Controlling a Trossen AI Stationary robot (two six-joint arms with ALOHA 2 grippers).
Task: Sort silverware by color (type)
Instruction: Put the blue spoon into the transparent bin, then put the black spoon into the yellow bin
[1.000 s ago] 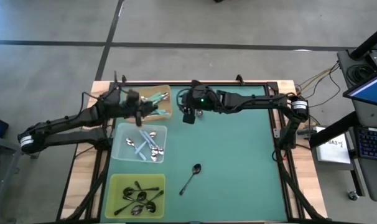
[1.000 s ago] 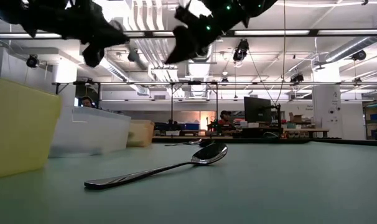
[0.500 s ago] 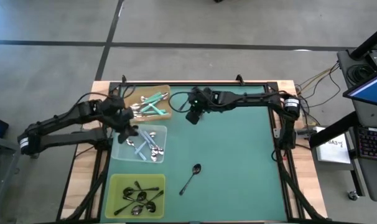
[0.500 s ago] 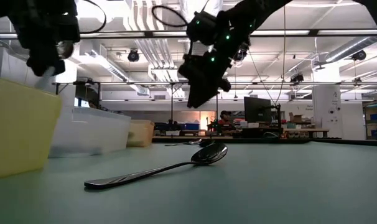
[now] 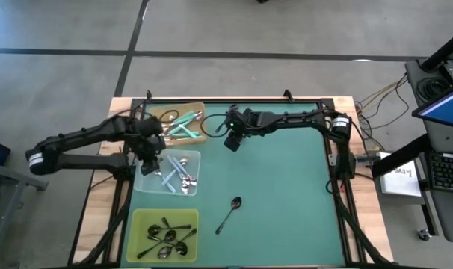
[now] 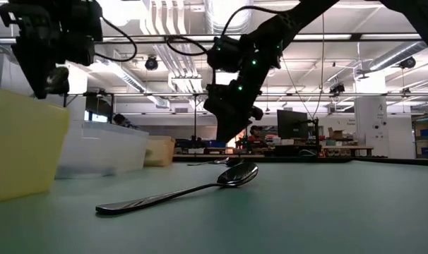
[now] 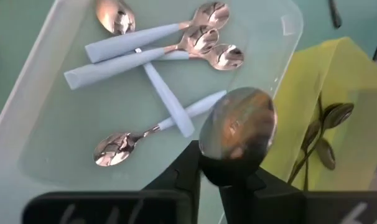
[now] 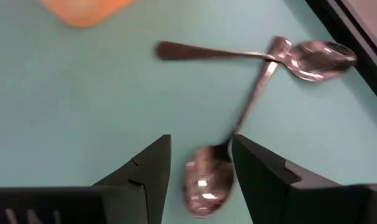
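Note:
My left gripper (image 5: 150, 155) hangs over the clear tray (image 5: 146, 183), shut on a spoon whose shiny bowl (image 7: 238, 127) sticks out past its fingertips; the handle is hidden. Pale blue spoons (image 7: 154, 53) lie in that tray. My right gripper (image 8: 201, 138) stands open above the far middle of the mat, pointing slantwise down. Its fingers are still above the bowl of one spoon (image 8: 208, 182), which lies crossed with a second spoon (image 8: 313, 57). Another spoon (image 5: 230, 213) lies alone on the mat's near middle. My left gripper pinches the spoon just behind its bowl (image 7: 229, 163) between its two fingers. The fingers come from above, slanting down. The spoon is lifted clear over the clear tray, bowl end out beyond the fingertips; the gripper hides the rest of it.
A wooden tray (image 5: 199, 133) with mint-teal spoons sits at the far left. A yellow tray (image 5: 140, 224) with black spoons sits at the near left. The green mat (image 5: 286, 194) stretches right of the trays, with a raised black frame around it.
My left gripper has carried its spoon from beside the wooden tray toward the table's near left, over the clear tray, and has tipped from about level to pointing steeply down. My right gripper has sunk toward the two crossed spoons and tipped further down.

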